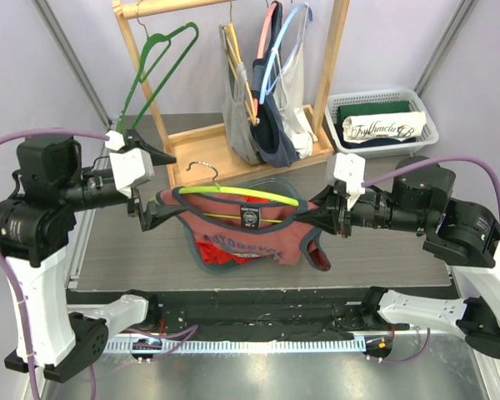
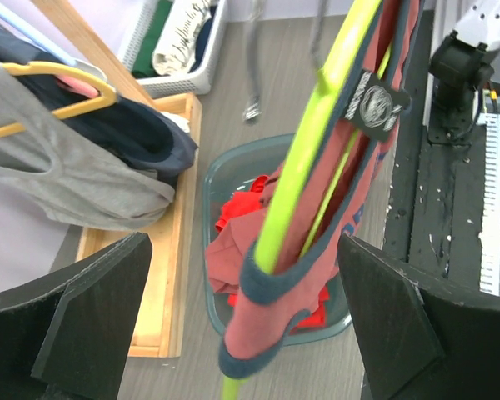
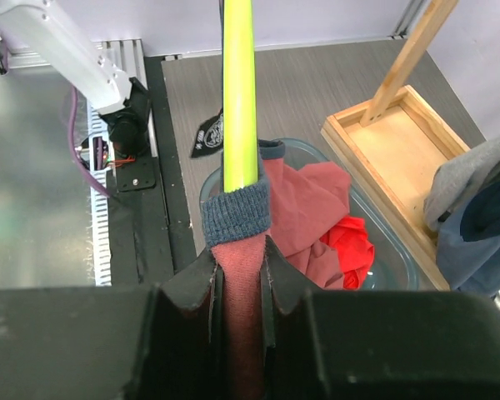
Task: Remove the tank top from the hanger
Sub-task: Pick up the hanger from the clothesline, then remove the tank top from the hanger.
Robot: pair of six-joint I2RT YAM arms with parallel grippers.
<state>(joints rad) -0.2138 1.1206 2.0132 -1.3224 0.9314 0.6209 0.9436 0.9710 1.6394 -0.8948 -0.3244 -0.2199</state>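
Right claw (image 3: 240, 258) clamped on the tank top (image 1: 225, 233) strap at one end of the green hanger (image 1: 250, 194) — left claw (image 1: 152, 213) spread wide around the other end, over the bench (image 1: 125, 250) middle.

We are making out dark cursive script on the white folded cloth (image 1: 382, 131) in the basket (image 1: 387, 150) at the table's (image 1: 125, 250) far right corner, though not word for word; crumpled lettering on the tank top (image 1: 233, 242) and tiny print on its rectangular black tag (image 2: 375, 102) are staying unreadable
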